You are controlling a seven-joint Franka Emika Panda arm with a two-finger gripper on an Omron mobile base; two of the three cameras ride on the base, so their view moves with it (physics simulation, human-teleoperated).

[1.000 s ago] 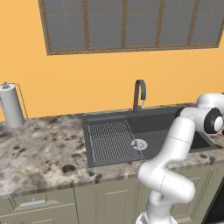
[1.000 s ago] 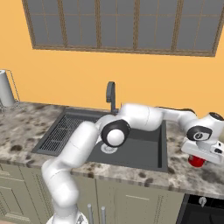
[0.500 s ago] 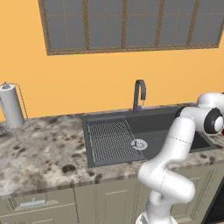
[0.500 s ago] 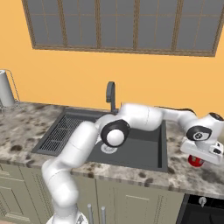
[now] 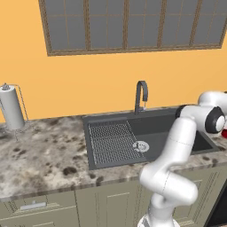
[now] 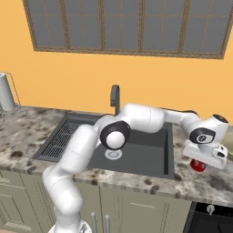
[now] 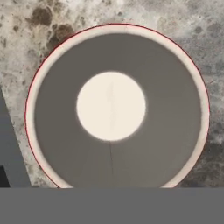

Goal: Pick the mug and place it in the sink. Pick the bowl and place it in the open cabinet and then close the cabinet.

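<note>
Simulated kitchen scene, three views; the white arm reaches from the base across the sink point(image 6: 136, 154) to the counter on its right, where the gripper point(image 6: 205, 160) sits low over the mug point(image 6: 197, 165); in the right base view the mug's red body shows just beneath the white hand, held over the speckled stone counter point(image 6: 209, 182) just beside the right edge of the basin; the fingertips themselves are hidden behind the hand, but the claw is drawn narrow and appears closed on the mug; how far the mug is lifted clear of the counter cannot be told; in the hand view the mug point(image 7: 116, 107) is seen straight from above, a round pale rim with a thin red outline, a grey inner wall and a pale disc at the bottom, with mottled counter around it and a dark strip of the sink at the left edge; in the left base view a sliver of the red mug point(image 5: 224, 133) shows at the right edge beside the arm's wrist; the sink point(image 5: 177, 128) is a dark grey basin with a ribbed drainboard point(image 5: 111, 142) on its left part, a round silver drain point(image 5: 141, 146) and a curved dark faucet point(image 5: 141, 95) behind; a paper towel roll point(image 5: 11, 108) stands upright at the far left of the counter; a dark-framed window point(image 5: 133, 24) spans the orange wall above.
</note>
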